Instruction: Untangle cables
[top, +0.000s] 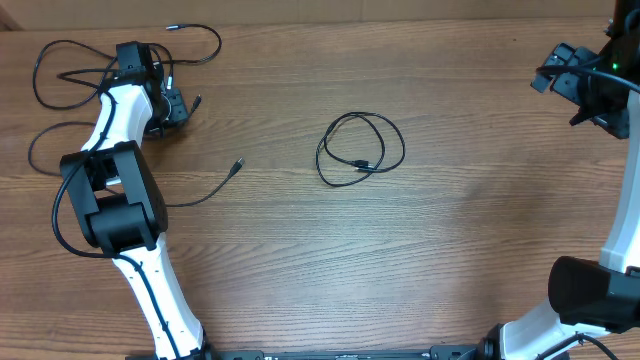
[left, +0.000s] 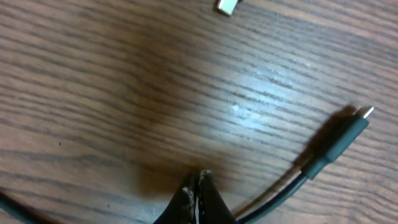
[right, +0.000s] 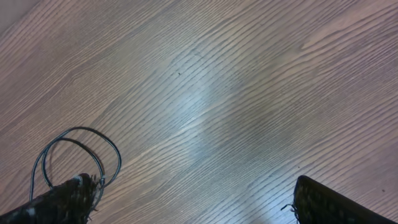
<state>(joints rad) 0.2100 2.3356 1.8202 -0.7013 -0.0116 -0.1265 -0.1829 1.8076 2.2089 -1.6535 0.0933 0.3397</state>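
One cable (top: 360, 148) lies as a small coiled loop at the table's middle; it also shows in the right wrist view (right: 74, 149). Separate cable strands lie at the far left: one along the top (top: 200, 35), one ending in a plug (top: 237, 163). My left gripper (top: 175, 106) is low over the table at the far left, jaws (left: 199, 183) shut with nothing seen between them. A black cable with a plug tip (left: 345, 137) lies just right of them, and a silvery plug (left: 228, 6) lies farther off. My right gripper (top: 580, 85) is open and empty (right: 193, 202) at the far right.
The left arm's white links (top: 120, 190) lie over the left strands, and more cable loops (top: 60, 75) lie behind the arm. The table's back edge (top: 400, 18) runs along the top. The right arm's base (top: 590, 295) stands at the lower right.
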